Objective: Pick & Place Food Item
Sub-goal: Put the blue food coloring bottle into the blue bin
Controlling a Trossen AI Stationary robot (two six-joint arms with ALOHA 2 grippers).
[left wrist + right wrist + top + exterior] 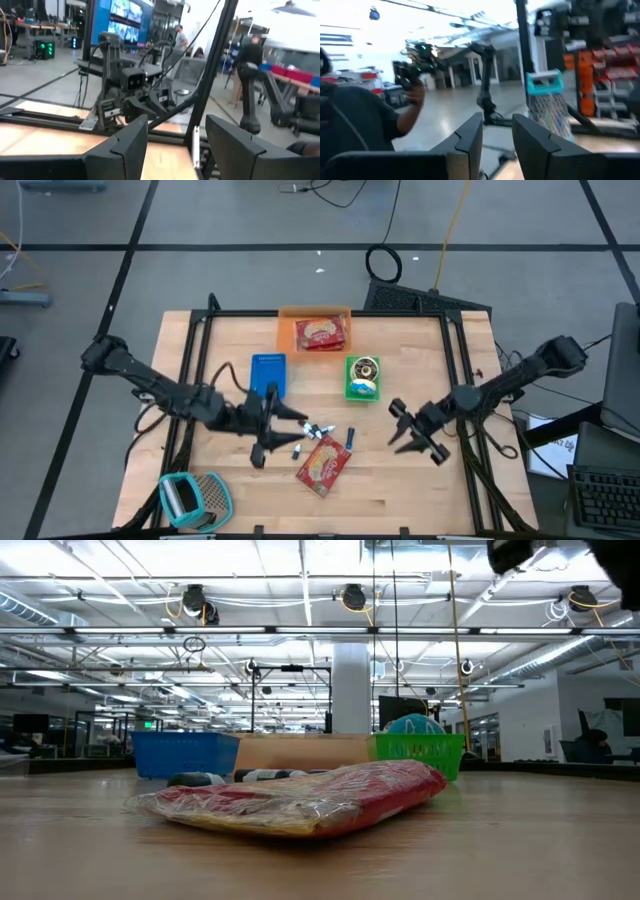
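On table centre, red snack packet (pixel 324 465), label unreadable, both arms' jaws parted, empty.

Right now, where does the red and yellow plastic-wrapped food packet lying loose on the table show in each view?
High view: red and yellow plastic-wrapped food packet, front centre, beside the left gripper.
Low view: packet, foreground centre.
Left wrist view: not in it.
Right wrist view: not in it.
Shared landmark: green basket.
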